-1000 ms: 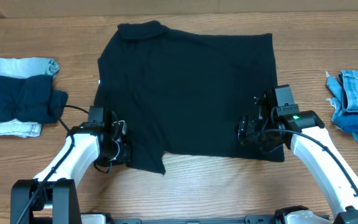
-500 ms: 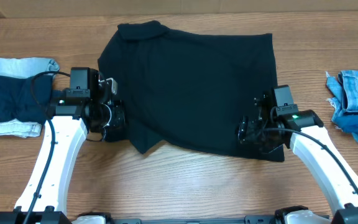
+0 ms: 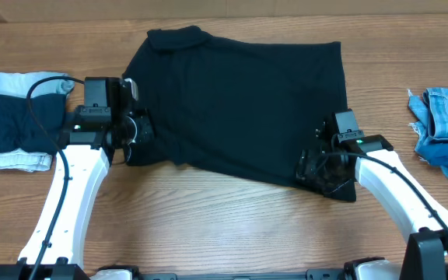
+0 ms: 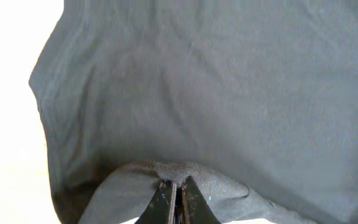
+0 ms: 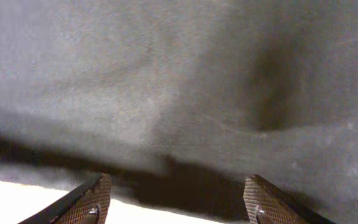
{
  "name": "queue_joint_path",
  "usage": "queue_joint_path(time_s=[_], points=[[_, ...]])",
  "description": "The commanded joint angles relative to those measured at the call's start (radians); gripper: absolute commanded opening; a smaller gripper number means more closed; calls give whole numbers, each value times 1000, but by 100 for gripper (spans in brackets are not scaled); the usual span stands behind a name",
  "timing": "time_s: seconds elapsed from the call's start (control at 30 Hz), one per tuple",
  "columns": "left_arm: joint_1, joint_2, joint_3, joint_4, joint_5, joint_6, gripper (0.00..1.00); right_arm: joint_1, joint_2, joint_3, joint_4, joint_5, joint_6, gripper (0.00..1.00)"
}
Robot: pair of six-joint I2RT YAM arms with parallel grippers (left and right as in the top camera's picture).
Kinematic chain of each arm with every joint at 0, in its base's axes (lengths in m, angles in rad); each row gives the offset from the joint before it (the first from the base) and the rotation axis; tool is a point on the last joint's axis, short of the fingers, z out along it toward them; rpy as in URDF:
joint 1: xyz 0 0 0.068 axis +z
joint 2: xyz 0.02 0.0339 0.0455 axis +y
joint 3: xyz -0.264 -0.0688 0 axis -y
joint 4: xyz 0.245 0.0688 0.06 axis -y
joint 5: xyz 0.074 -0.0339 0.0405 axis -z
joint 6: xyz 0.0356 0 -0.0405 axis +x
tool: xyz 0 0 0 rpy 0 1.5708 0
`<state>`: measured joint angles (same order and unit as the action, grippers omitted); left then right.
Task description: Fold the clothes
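Note:
The clothes in hand are one large black garment (image 3: 239, 101), spread flat mid-table. My left gripper (image 3: 137, 134) sits at its left edge, shut on a pinch of the black cloth. The left wrist view shows that cloth (image 4: 216, 87) bunched over the closed tips of the left gripper (image 4: 175, 186). My right gripper (image 3: 315, 167) rests at the garment's near right corner. In the right wrist view this gripper (image 5: 176, 202) stands open, its ridged fingertips (image 5: 92, 199) wide apart, with the black cloth's (image 5: 166, 74) hem just ahead of them and not gripped.
At the far left a folded dark navy garment (image 3: 18, 124) lies on light-blue denim (image 3: 26, 82). A heap of blue denim (image 3: 446, 117) sits at the right edge. Bare wooden table (image 3: 208, 225) runs along the front.
My left gripper has carried the garment's near left corner away from the front edge and up to the left side, so the hem now slants. The right arm has barely shifted.

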<state>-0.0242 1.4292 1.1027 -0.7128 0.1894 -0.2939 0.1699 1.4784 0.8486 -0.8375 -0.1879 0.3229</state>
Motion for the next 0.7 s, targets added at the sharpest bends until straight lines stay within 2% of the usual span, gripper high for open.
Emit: queue_joint_path(time_s=[0.0, 0.1, 0.4, 0.67], points=[[0, 40, 20, 53, -16, 19, 4, -2, -101, 3, 6, -23, -71, 75], [0, 106, 20, 122, -13, 26, 4, -2, -161, 3, -11, -23, -70, 77], [0, 243, 21, 267, -13, 40, 4, -2, -160, 3, -24, -23, -70, 77], [0, 267, 21, 359, -12, 38, 5, -2, -160, 3, -24, -23, -69, 77]])
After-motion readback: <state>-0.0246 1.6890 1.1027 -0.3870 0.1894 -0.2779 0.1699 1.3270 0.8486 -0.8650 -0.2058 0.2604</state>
